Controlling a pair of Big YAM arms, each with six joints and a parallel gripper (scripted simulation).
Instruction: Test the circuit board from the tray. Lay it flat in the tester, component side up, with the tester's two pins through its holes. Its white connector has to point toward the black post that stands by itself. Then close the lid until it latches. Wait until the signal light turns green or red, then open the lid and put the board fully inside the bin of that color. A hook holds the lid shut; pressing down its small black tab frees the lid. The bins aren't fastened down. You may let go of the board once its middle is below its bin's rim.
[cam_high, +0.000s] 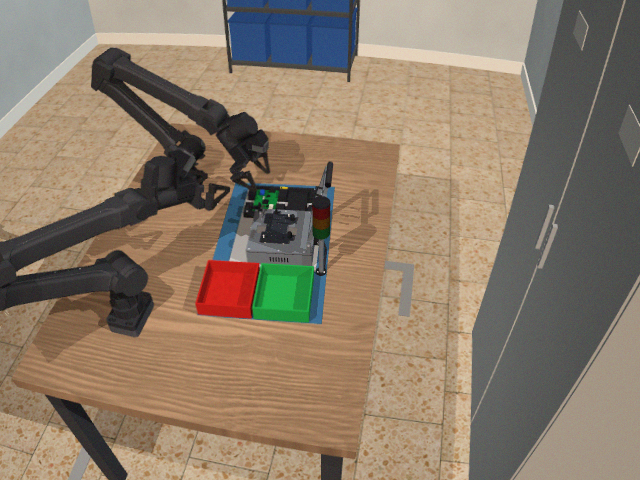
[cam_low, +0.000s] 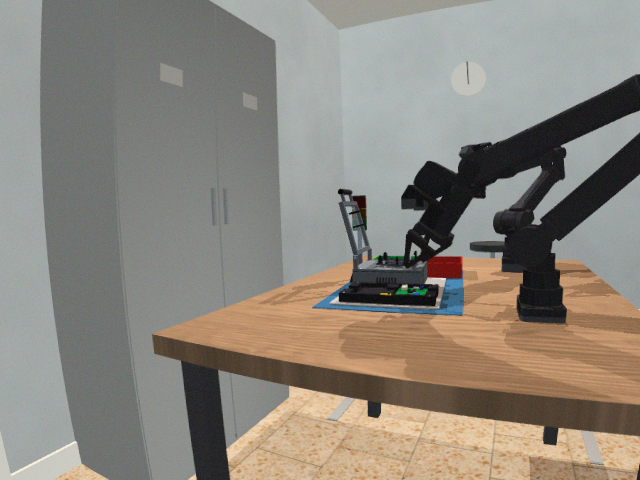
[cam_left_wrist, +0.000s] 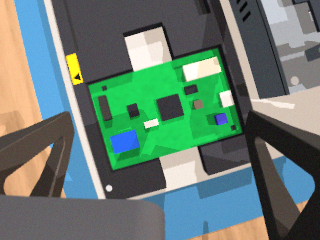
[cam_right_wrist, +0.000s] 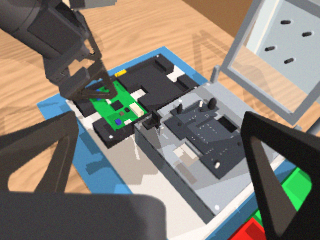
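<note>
The board (cam_high: 265, 199) (cam_low: 411, 292) (cam_left_wrist: 146, 95) (cam_right_wrist: 120, 107) lies component side up in the tray (cam_high: 298, 197) (cam_low: 367, 297) (cam_left_wrist: 100, 45) (cam_right_wrist: 150, 75). Cutouts beside its two long edges probably provide finger access.

The left tool (cam_high: 260, 179) (cam_low: 415, 259) (cam_left_wrist: 159, 120) (cam_right_wrist: 106, 76) is above it, fingers apart, clamping nothing. They stand toward the board's short ends; a wrist turn would likely align them with the cutouts. An edge grip should protect the components and keep the underside free for seating.

The right tool (cam_high: 219, 196) (cam_right_wrist: 159, 120) is also apart, clamping nothing, beside the work area, presumably in reserve for the lid (cam_low: 347, 222) (cam_right_wrist: 245, 45). The lid stands raised, leaving the tester (cam_high: 253, 248) (cam_low: 387, 275) (cam_right_wrist: 200, 195) accessible from above. Verify connector (cam_left_wrist: 201, 69) (cam_right_wrist: 136, 109) direction before lowering; misaligned holes could catch the pins.
</note>
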